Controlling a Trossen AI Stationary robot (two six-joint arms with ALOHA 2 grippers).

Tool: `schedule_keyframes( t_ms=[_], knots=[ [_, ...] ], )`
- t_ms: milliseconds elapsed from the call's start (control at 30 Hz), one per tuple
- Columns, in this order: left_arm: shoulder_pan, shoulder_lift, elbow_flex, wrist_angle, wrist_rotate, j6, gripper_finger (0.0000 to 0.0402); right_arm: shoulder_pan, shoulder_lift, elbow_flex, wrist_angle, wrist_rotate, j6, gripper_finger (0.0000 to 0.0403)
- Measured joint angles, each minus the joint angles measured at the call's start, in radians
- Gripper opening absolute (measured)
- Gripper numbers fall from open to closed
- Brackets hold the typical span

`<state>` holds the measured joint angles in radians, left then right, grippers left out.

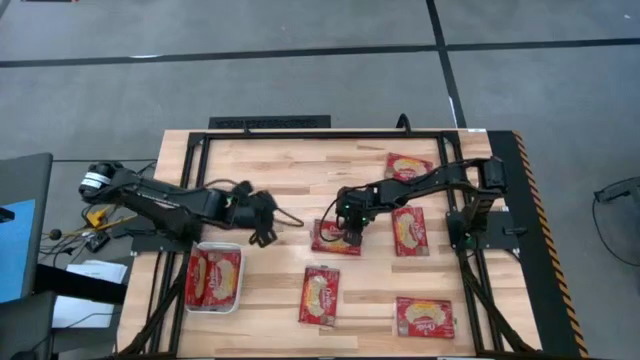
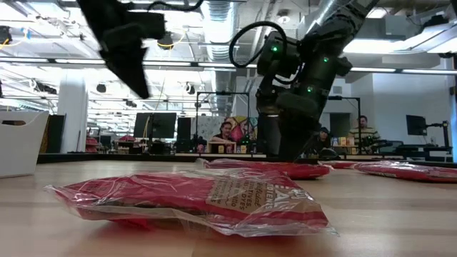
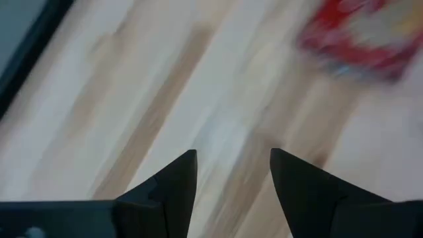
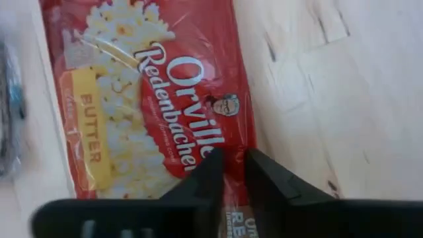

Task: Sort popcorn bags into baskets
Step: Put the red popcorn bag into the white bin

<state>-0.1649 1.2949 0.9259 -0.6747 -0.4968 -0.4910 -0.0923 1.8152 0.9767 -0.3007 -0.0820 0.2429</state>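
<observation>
Mostly bare wood table, lab bkgd; right jaws closing on popcorn bag, left jaws apart.

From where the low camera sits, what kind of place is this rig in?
Probably an open lab or workshop: exposed ceiling ducts, monitors on benches, and people seated at desks behind the wooden table.
</observation>
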Motion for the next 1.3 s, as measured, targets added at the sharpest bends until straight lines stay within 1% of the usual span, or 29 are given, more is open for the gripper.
schedule_keyframes(
  t_ms=[100, 167, 233, 333, 433, 567, 633, 767, 867, 967, 1167, 1300],
  knots=[
    [0.064, 0.0, -0.056, 0.212, 0.114, 0.126, 0.0182, 0.001, -0.001, -0.038, 0.051, 0.033, 0.019, 0.0043],
    [0.102, 0.0, -0.094, 0.337, 0.192, 0.169, 0.0182, 0.002, -0.001, -0.056, 0.08, 0.069, 0.018, 0.0015],
    [0.136, 0.0, -0.132, 0.433, 0.247, 0.184, 0.0182, 0.005, -0.002, -0.059, 0.1, 0.124, -0.006, 0.001],
    [0.181, 0.0, -0.193, 0.535, 0.26, 0.178, 0.0182, 0.025, 0.001, -0.061, 0.161, 0.253, -0.09, 0.0015],
    [0.22, 0.0, -0.248, 0.603, 0.249, 0.165, 0.0182, 0.051, 0.006, -0.063, 0.23, 0.371, -0.203, 0.0007],
    [0.276, 0.0, -0.286, 0.637, 0.247, 0.186, 0.0182, 0.082, 0.007, -0.052, 0.324, 0.502, -0.403, 0.0007],
    [0.305, 0.0, -0.296, 0.658, 0.246, 0.21, 0.0182, 0.098, 0.007, -0.052, 0.389, 0.545, -0.518, 0.0007],
    [0.348, 0.0, -0.312, 0.736, 0.256, 0.262, 0.0182, 0.123, 0.007, -0.051, 0.55, 0.583, -0.708, 0.0005],
    [0.362, 0.0, -0.312, 0.766, 0.302, 0.291, 0.0182, 0.128, 0.006, -0.051, 0.652, 0.584, -0.802, 0.0005],
    [0.366, 0.0, -0.313, 0.792, 0.352, 0.304, 0.0182, 0.135, 0.005, -0.051, 0.717, 0.589, -0.869, 0.0004],
    [0.366, 0.0, -0.313, 0.809, 0.447, 0.339, 0.0182, 0.128, 0.005, -0.05, 0.752, 0.589, -0.923, 0.0005],
    [0.366, 0.0, -0.312, 0.809, 0.445, 0.371, 0.0182, 0.115, 0.005, -0.05, 0.751, 0.59, -0.924, 0.0004]
  ],
)
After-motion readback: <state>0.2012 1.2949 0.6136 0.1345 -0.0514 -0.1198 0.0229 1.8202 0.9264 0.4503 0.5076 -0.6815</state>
